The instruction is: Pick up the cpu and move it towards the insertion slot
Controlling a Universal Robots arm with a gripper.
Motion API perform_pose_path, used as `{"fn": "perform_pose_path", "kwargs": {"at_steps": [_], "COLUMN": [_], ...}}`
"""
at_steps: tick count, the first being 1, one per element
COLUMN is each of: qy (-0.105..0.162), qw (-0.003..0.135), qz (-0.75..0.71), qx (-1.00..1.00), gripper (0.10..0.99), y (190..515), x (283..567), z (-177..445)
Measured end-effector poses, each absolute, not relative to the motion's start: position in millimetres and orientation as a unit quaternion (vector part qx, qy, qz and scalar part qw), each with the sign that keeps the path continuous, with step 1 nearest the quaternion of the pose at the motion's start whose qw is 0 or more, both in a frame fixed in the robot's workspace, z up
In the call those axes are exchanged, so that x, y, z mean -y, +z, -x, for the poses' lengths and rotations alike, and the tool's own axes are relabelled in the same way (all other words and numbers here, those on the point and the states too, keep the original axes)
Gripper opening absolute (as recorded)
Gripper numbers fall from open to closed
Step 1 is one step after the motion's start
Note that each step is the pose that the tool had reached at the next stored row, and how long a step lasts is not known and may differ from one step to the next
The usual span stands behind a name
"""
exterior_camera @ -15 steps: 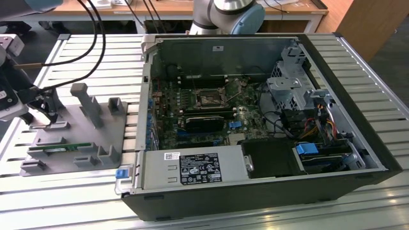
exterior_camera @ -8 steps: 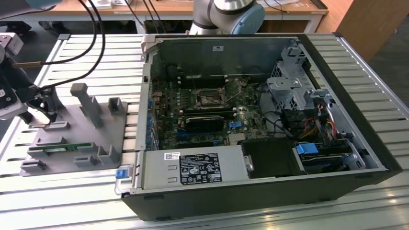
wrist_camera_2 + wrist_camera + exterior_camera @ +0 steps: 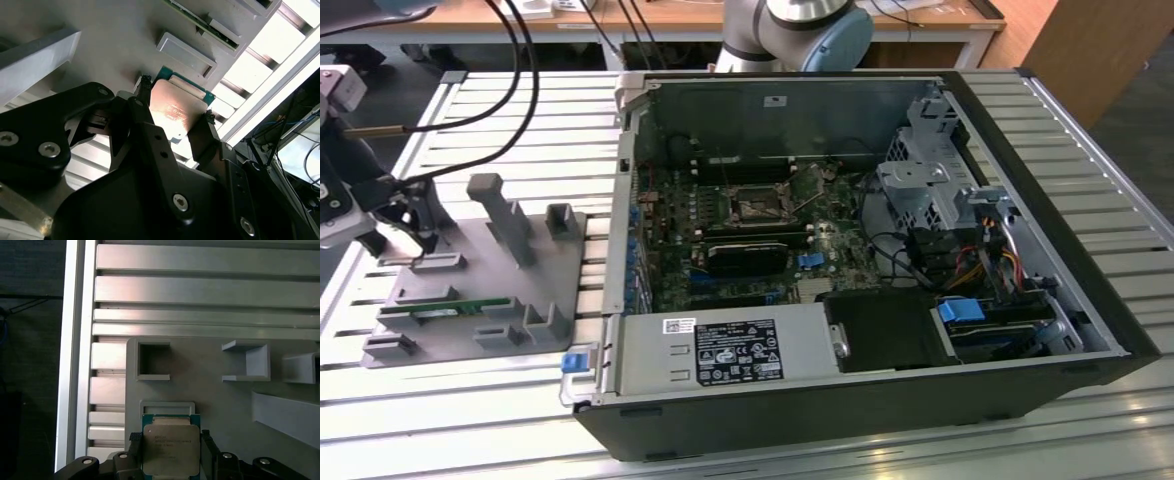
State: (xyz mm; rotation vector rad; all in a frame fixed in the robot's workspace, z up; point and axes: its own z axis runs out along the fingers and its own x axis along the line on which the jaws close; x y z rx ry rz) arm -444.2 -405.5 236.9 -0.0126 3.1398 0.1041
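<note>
A slatted aluminium table carries everything. On its exterior-view right lies a large black computer case with the side off and the green motherboard exposed. Near the board's middle sits the insertion slot, a square silvery frame with a dark centre. A black rectangular card lies just beside it, and a silver power supply box is nearer the camera.

Well apart, on the exterior view's left, a flat grey fixture plate rests on the slats. It bears upright grey posts and a long green memory stick. The case's pale side wall rises between the plate and the slot.

The black end effector hangs over this plate with its fingers pressed against two opposite edges of the cpu, a small square chip with a silver top and a green rim. In the second wrist view each finger meets a side of the chip, so it is clamped. The chip is held in the air beside a shallow raised pocket in the plate, clear of its edge.

Two open-topped grey boxes stand beyond it on the plate. Past them are bare slats and the table's edge rail.
</note>
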Motion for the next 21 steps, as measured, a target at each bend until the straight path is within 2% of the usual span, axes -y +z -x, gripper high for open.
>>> {"fn": "perform_pose_path", "kwargs": {"at_steps": [21], "qy": [0.033], "qw": [0.000], "qz": [0.004], "qx": [-0.999], "gripper": [0.545], "y": [244.5], "x": [405.3], "z": [444.2]}}
